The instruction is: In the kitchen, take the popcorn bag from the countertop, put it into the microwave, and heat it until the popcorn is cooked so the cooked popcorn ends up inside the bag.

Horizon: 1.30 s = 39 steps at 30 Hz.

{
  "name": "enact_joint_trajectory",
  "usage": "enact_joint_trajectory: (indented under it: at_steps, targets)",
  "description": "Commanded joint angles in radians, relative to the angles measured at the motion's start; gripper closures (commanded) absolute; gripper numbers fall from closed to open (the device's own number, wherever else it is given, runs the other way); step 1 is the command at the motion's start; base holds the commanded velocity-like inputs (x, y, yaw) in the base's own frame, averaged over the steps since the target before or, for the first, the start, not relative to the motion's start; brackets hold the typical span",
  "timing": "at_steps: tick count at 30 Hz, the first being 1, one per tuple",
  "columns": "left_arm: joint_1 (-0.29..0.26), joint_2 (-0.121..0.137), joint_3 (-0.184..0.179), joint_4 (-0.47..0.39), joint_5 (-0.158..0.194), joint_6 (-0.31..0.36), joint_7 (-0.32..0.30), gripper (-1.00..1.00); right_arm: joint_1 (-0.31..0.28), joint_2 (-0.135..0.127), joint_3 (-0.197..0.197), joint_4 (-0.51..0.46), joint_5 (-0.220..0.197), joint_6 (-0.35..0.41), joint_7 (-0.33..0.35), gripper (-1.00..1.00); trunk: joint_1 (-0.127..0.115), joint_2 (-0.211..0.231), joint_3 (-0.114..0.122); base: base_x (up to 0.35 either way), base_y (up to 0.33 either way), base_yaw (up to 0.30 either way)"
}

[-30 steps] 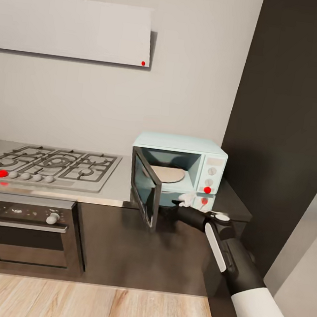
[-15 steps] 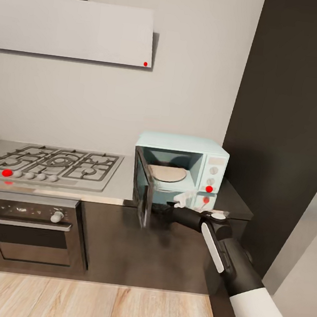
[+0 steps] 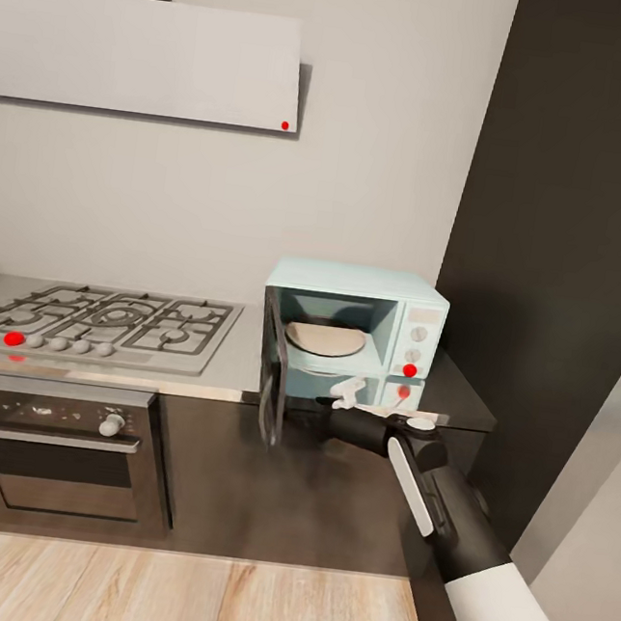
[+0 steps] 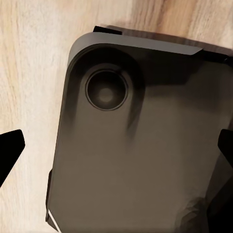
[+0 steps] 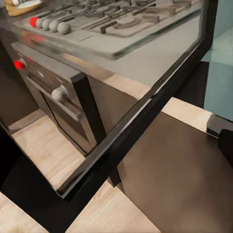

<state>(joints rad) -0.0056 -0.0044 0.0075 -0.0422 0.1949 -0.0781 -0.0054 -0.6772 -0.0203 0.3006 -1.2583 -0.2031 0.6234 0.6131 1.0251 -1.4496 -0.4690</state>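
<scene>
Your right pincer [image 3: 347,390] sits just below the centre of the head view, at the lower front of the microwave [image 3: 353,323], beside the door [image 3: 273,374] that stands swung out toward you. Whether it is clenched or released you cannot tell from here; its black fingers are too small and overlap the reflection on the tabletop [image 3: 235,369].

The cavity is open, with the turntable [image 3: 323,339] bare. The bag may be the orange-brown corner at the upper left of the right wrist view, past the hob [image 5: 121,19], but that is too cropped to be sure.

Risks from here:
- The door hangs edge-on beside your forearm; pulling the arm back carelessly could knock it partly closed, or jam the wrist against the glass [image 5: 121,73] right in front of the right wrist camera.
- The arm is stretched far forward and low, so turning the base now would sweep it into the dark cabinet front.
- Your left pincer [image 4: 116,145] points down at the robot's base [image 4: 141,160], its fingertips spread wide apart and holding nothing.
</scene>
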Motion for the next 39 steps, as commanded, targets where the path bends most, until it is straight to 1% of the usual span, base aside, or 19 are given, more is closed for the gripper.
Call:
enact_joint_trajectory:
  at_steps: [1, 2, 4, 5, 7, 12, 21, 27, 39]
  targets:
    - [-0.001, 0.000, 0.000, 0.001, 0.006, -0.003, -0.001, -1.00, -0.001, -0.002, 0.002, -0.001, -0.008, 0.007, 0.001, -1.00, 0.000, -0.001, -0.001, 0.000, 0.006, 0.000]
    - [-0.001, 0.000, 0.000, 0.001, 0.006, -0.003, -0.001, -1.00, -0.001, -0.002, 0.007, -0.002, -0.008, 0.007, 0.006, -1.00, 0.000, -0.001, -0.001, 0.000, 0.040, 0.000]
    - [-0.001, -0.001, 0.000, 0.001, 0.006, -0.003, 0.000, -1.00, -0.001, -0.003, 0.040, -0.002, -0.006, 0.008, 0.015, -1.00, 0.000, -0.001, -0.001, 0.000, 0.127, 0.000]
    - [-0.001, -0.002, 0.000, 0.001, 0.006, -0.003, 0.000, -1.00, -0.001, -0.003, 0.049, -0.003, -0.006, 0.008, 0.017, -1.00, 0.000, -0.001, -0.001, 0.000, 0.188, 0.000]
    - [-0.001, -0.002, 0.000, 0.001, 0.006, -0.003, 0.001, -1.00, -0.001, -0.003, 0.057, -0.003, -0.006, 0.009, 0.017, -1.00, 0.000, -0.001, -0.001, 0.000, 0.216, 0.000]
    - [-0.001, -0.001, 0.000, 0.001, 0.006, -0.003, 0.001, -1.00, -0.001, -0.003, 0.058, -0.003, -0.006, 0.010, 0.015, -1.00, 0.000, -0.001, -0.001, 0.000, 0.168, 0.000]
    - [-0.001, -0.001, 0.000, 0.001, 0.006, -0.003, 0.001, -1.00, -0.001, -0.004, 0.054, -0.005, -0.002, 0.009, 0.010, -1.00, 0.000, -0.001, -0.001, 0.000, 0.015, 0.000]
    - [-0.001, 0.000, 0.000, 0.001, 0.006, -0.002, 0.001, -1.00, -0.001, -0.004, 0.054, -0.007, -0.002, 0.010, 0.010, -1.00, 0.000, -0.001, -0.001, 0.000, 0.182, 0.000]
    - [-0.001, 0.000, 0.000, 0.001, 0.006, -0.002, 0.001, -1.00, -0.001, -0.006, 0.054, -0.011, -0.001, 0.010, 0.009, -1.00, 0.000, -0.001, -0.001, 0.000, 0.007, 0.000]
